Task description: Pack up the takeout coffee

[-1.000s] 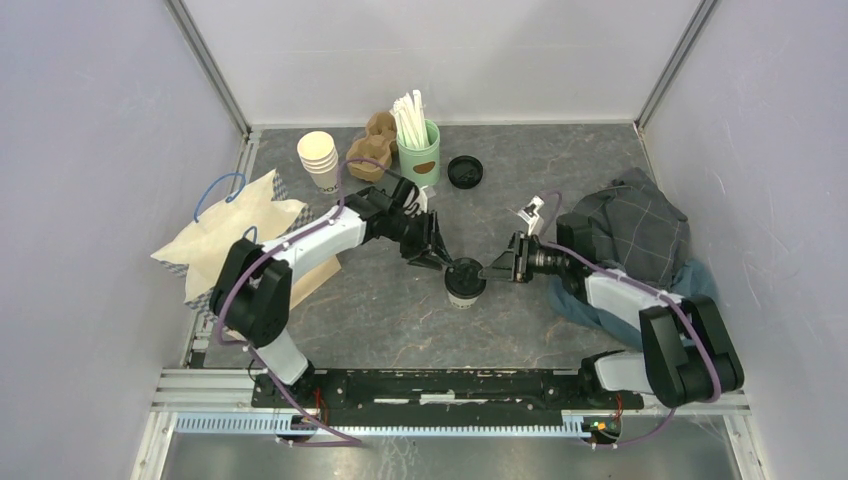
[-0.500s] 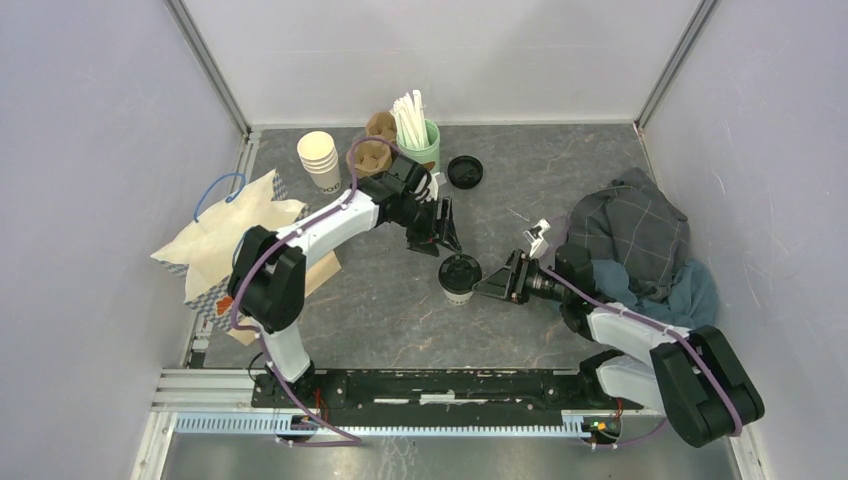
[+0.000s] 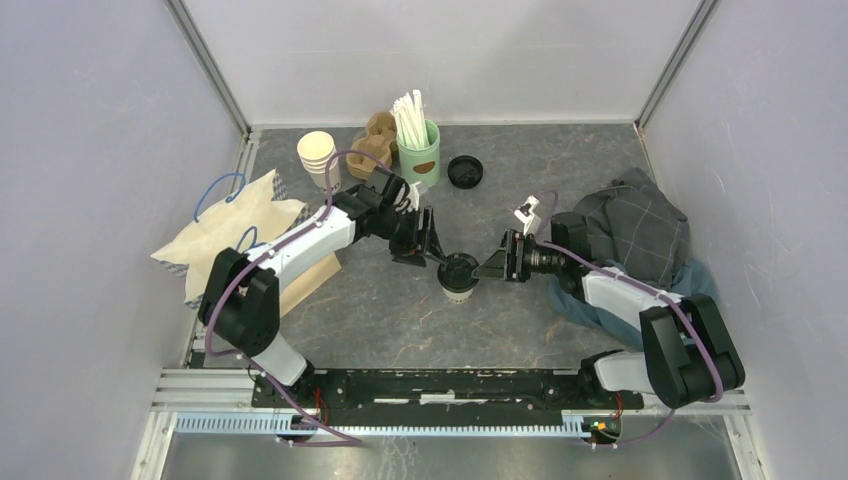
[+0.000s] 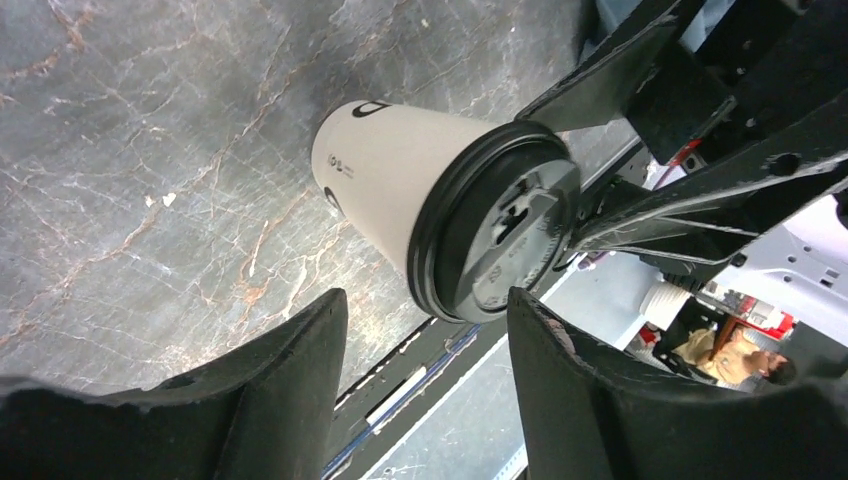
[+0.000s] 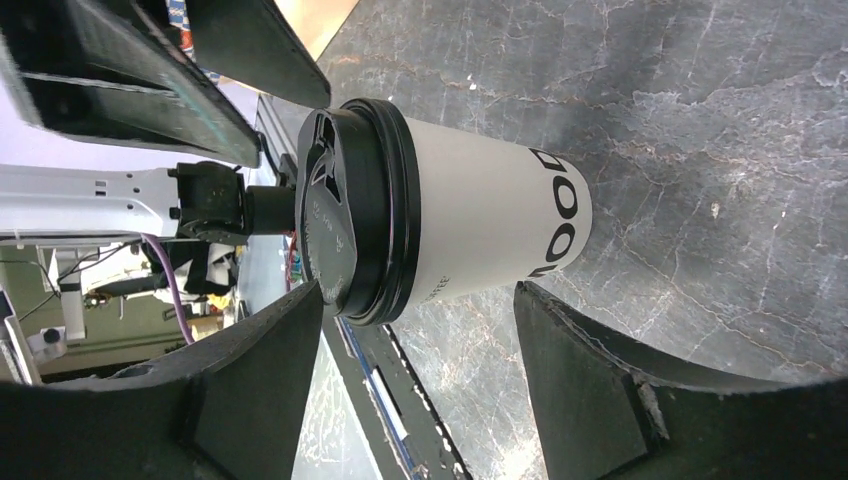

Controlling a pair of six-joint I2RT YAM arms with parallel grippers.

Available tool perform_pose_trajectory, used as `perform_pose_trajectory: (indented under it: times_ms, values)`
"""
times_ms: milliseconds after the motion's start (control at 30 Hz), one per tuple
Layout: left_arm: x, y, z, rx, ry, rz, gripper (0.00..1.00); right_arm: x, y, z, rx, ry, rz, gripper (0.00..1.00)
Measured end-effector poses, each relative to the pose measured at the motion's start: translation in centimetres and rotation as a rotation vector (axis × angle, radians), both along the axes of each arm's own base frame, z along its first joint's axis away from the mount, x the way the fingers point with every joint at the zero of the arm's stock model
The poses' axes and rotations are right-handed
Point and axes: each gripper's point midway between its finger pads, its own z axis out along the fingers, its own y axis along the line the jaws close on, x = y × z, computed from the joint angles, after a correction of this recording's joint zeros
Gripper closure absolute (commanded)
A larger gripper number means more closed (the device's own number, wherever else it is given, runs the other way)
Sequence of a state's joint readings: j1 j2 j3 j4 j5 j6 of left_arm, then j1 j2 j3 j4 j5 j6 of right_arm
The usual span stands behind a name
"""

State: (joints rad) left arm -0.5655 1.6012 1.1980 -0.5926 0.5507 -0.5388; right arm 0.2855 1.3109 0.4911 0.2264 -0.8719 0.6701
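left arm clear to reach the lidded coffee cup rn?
Likely yes: left gripper is open with the coffee cup just ahead; only the open right gripper crowds its far side.

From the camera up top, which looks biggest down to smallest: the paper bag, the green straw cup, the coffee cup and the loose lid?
1. paper bag
2. green straw cup
3. coffee cup
4. loose lid

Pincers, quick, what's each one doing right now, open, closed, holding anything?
Left pincer: open, holding nothing; the takeout coffee stands just ahead of it.
Right pincer: open, holding nothing, facing the same cup.
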Motion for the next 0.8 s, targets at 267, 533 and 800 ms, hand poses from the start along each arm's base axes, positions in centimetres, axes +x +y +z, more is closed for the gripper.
perform_pose_trajectory:
  times_ms: [267, 533, 800]
  values:
    - [-1.2, -0.1, -1.8, -0.035, 0.077, 0.004, 0.42, -0.2, 0.2, 0.0, 0.015, 0.008, 0.025, 0.32]
    - [-1.3, -0.3, -2.6, -0.056, 0.077, -0.004, 0.53, 0.3, 0.6, -0.5, 0.064, 0.018, 0.002, 0.43]
    - [-1.3, -0.7, -2.8, -0.112, 0.045, -0.024, 0.53, -0.5, 0.4, -1.1, 0.146, 0.007, -0.006, 0.43]
